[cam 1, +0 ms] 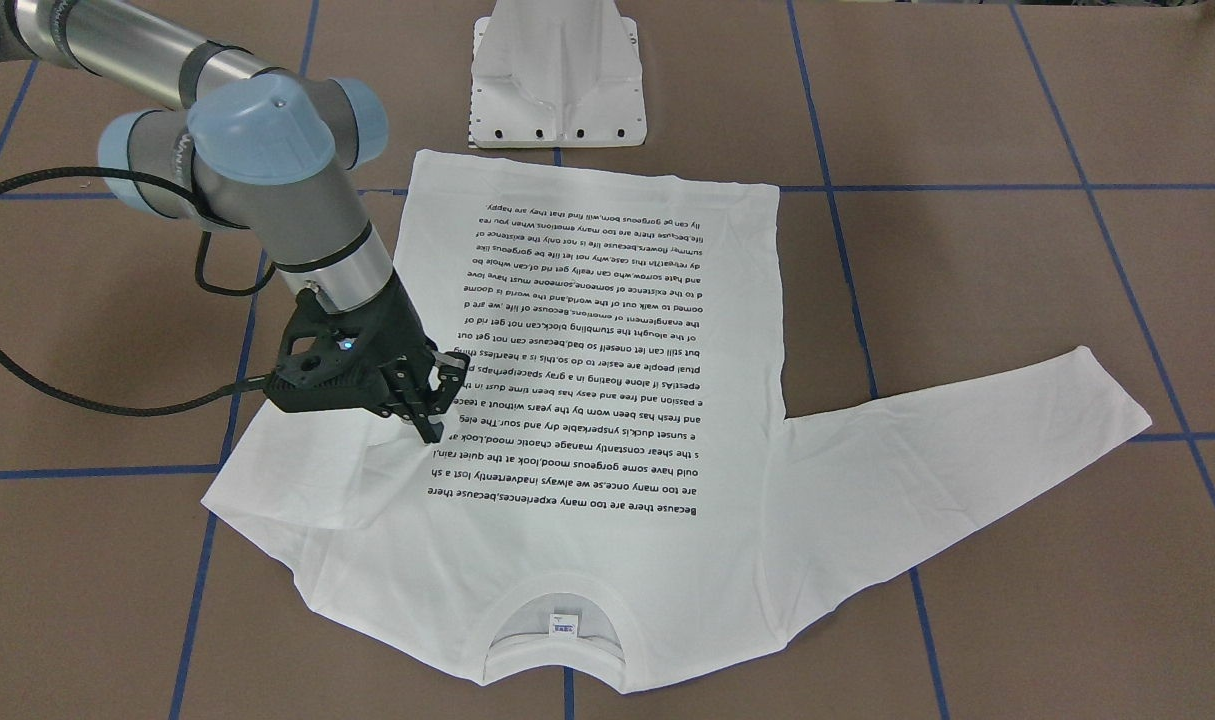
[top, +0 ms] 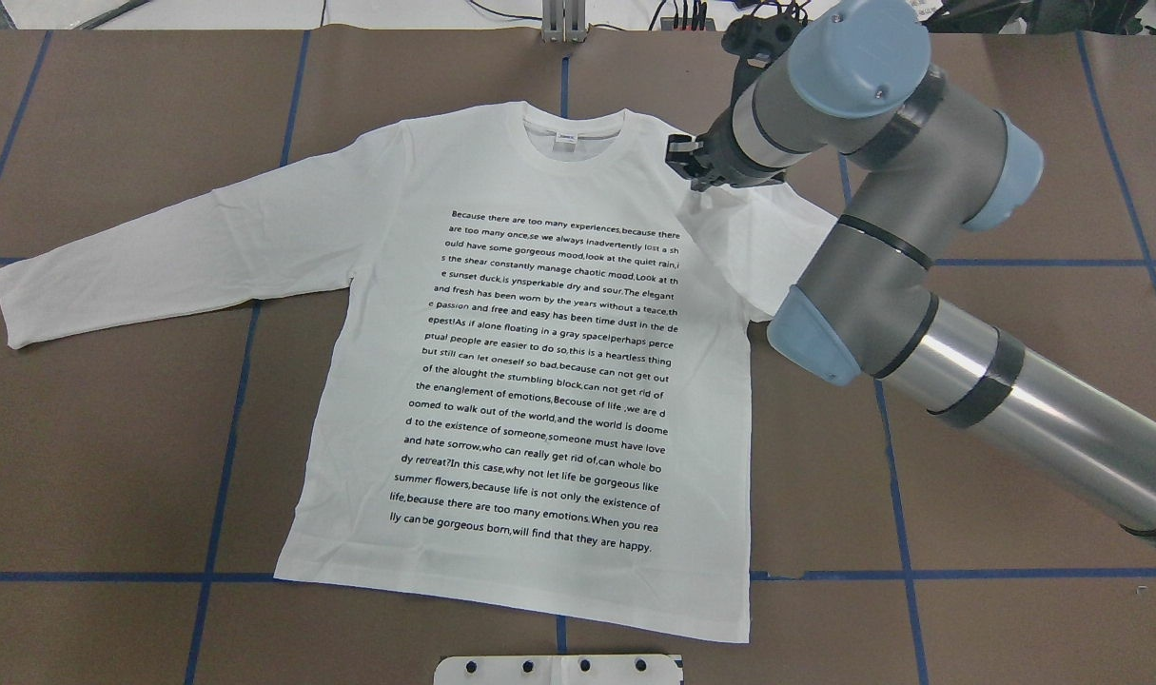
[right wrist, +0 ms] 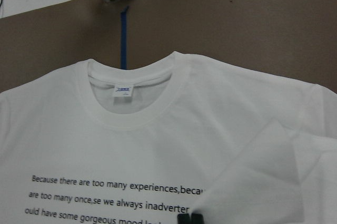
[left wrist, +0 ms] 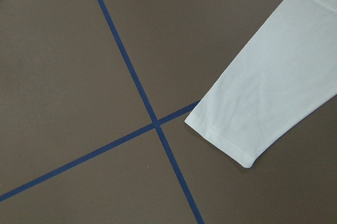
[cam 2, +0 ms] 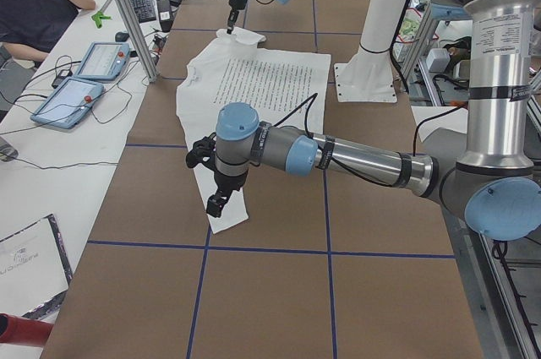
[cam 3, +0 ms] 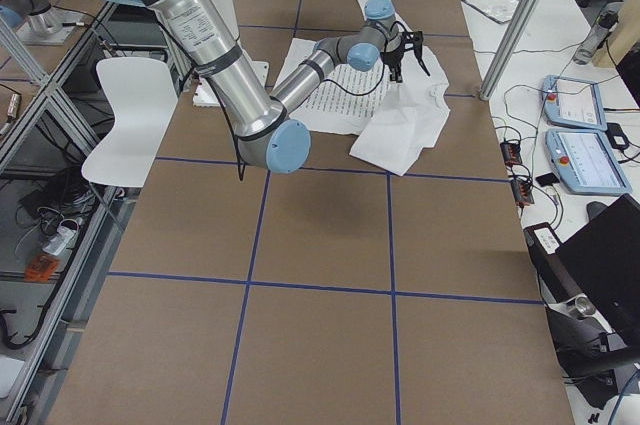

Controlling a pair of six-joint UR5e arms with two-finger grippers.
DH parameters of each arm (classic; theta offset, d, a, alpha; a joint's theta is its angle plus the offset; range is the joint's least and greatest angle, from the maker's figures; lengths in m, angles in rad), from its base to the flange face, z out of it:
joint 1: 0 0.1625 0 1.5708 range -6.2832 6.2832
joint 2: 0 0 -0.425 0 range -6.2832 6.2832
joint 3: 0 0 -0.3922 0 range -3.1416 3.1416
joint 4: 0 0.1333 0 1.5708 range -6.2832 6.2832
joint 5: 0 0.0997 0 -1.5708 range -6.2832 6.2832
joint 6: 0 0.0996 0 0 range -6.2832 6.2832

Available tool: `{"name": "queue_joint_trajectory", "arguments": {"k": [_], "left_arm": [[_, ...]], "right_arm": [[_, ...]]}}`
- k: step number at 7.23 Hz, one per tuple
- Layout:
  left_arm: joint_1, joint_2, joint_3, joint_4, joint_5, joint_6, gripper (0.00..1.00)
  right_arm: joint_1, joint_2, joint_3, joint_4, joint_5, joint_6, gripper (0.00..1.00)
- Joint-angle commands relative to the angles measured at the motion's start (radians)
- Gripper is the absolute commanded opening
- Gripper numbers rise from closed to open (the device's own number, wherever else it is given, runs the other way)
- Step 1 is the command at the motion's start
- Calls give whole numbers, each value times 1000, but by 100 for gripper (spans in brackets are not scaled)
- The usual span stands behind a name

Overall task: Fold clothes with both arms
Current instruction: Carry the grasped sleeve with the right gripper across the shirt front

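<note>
T-shirt (top: 368, 285) lies on brown taped table (top: 111, 428), sleeve (cam 1: 287, 470) pinched by right gripper (cam 1: 429, 428); left gripper (cam 2: 218, 203) empty, open or closed unclear.

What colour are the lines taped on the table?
Blue; the tape lines show best in the left wrist view.

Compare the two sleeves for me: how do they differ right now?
The left-side sleeve lies flat and straight out on the table; the right-side sleeve is doubled back over the shirt front. The left-side sleeve's cuff lies free; the right-side sleeve's end is pinched in the right gripper. Both are plain white.
</note>
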Motion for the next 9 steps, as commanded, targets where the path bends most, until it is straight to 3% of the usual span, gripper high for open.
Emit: {"name": "queue_joint_trajectory", "arguments": {"k": [1,4,6,9], "left_arm": [[0,14,-9,0,0,0,100],[0,20,-10,0,0,0,100],[0,20,-10,0,0,0,100],[0,19,-10,0,2,0,100]], "right_arm": [[-116,205,-201,114,-175,56,0],[-274,300,-278,114,-347,58,0],[-311,364,-362,114,-367,56,0],[-354,367,-364,114,-388,56,0]]}}
